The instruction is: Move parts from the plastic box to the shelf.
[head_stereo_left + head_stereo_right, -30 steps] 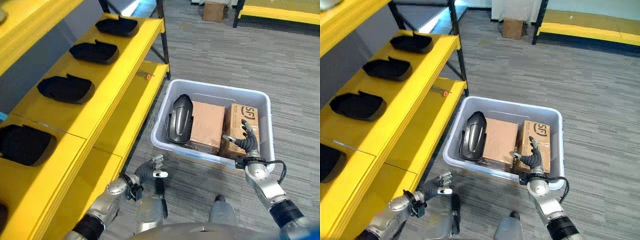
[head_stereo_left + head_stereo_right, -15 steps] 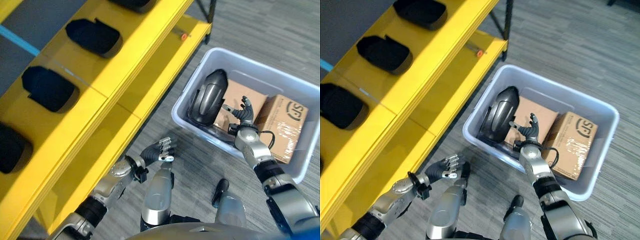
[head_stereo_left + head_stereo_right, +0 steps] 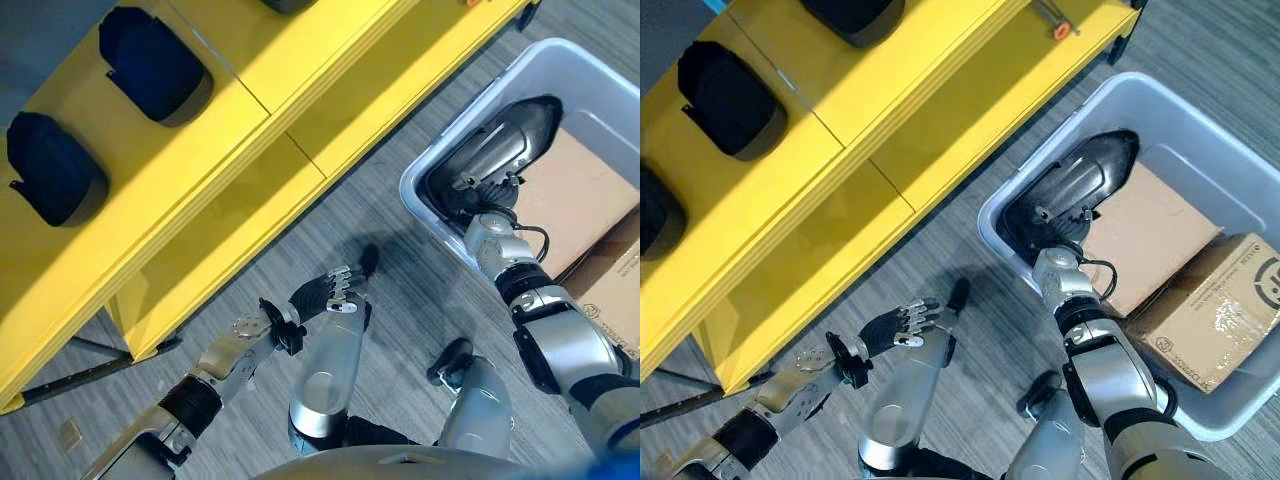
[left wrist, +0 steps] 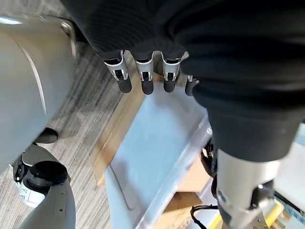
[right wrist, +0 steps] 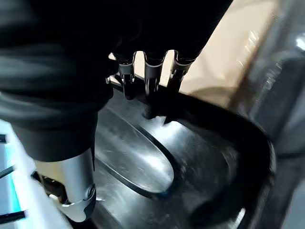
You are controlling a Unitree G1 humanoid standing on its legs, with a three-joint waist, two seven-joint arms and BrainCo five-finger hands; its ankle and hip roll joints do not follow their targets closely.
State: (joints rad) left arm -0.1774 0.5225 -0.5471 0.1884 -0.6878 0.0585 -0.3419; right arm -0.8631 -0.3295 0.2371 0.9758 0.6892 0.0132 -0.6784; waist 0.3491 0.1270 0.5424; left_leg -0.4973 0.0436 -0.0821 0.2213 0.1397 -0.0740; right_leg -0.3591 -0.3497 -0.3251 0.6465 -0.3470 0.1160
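Several black parts (image 3: 150, 62) are already sitting on the shelf (image 3: 300, 60) — one part (image 3: 1075, 185) is lying in the box's (image 3: 1180, 120) near corner, right hand (image 3: 1060, 268) reaching it, fingers spread; left hand (image 3: 325, 295) is hanging loosely open.

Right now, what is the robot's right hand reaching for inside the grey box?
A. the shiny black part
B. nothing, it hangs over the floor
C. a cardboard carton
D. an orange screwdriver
A: the right hand is down in the box, its fingers against the black part.
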